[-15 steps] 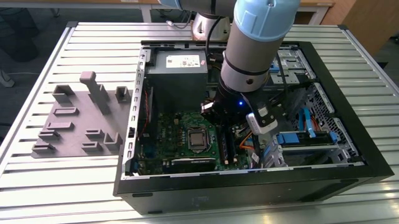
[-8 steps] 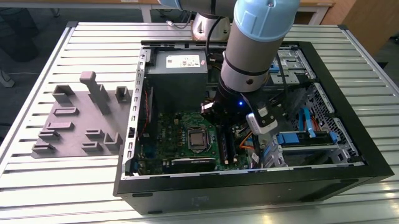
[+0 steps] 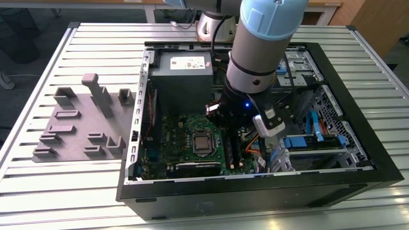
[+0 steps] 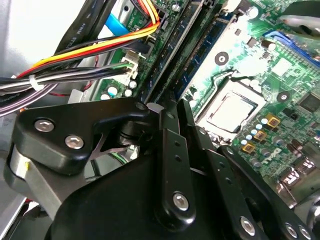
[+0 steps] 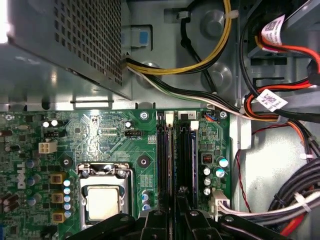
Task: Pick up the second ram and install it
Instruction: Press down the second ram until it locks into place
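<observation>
My gripper (image 3: 231, 133) is down inside the open computer case, over the long black memory slots (image 5: 186, 155) beside the processor socket. In both wrist views its two black fingers (image 5: 155, 226) stand close together. In the first wrist view a thin dark-green edge, the second ram (image 5: 174, 165), runs edge-on between the slots and down between the fingers of the gripper (image 5: 174, 221). In the second wrist view the tips of the gripper (image 4: 175, 106) meet at the near end of the slot rows. Whether the stick is seated in its slot is hidden.
The processor socket (image 5: 102, 200) lies beside the slots. The power supply box (image 3: 182, 72) and cable bundles (image 5: 295, 195) crowd the space around them. A drive bay (image 3: 316, 141) sits at the exterior view's right. A grey fixture plate (image 3: 70, 139) with blocks lies outside the case.
</observation>
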Available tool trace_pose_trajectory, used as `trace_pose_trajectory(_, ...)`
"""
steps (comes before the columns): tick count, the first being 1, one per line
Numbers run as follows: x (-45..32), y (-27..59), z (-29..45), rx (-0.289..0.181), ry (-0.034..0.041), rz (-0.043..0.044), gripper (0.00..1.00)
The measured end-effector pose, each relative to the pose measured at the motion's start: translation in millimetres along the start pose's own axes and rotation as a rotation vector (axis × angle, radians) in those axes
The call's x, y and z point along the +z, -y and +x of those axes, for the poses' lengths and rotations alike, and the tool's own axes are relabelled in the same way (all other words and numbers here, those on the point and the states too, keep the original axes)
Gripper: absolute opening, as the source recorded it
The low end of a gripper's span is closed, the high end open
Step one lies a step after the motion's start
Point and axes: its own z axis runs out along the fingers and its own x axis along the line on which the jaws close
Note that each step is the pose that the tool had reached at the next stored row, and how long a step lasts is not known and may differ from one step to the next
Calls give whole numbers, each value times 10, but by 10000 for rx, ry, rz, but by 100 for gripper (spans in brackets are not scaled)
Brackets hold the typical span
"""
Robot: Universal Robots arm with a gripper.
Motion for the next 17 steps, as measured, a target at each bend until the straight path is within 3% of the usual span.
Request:
trace_pose_trajectory(5, -198, 1, 10, 0, -1, 2, 21)
trace_pose_trajectory(7, -240, 1, 11, 0, 0, 2, 20)
trace_pose_trajectory(8, -243, 1, 11, 0, 0, 1, 20)
trace_pose_trajectory(10, -244, 0, 11, -1, 1, -3, 11)
trace_pose_trajectory(14, -247, 1, 9, -1, 0, 0, 11)
trace_pose_trajectory(17, -195, 1, 6, 0, 0, -1, 11)
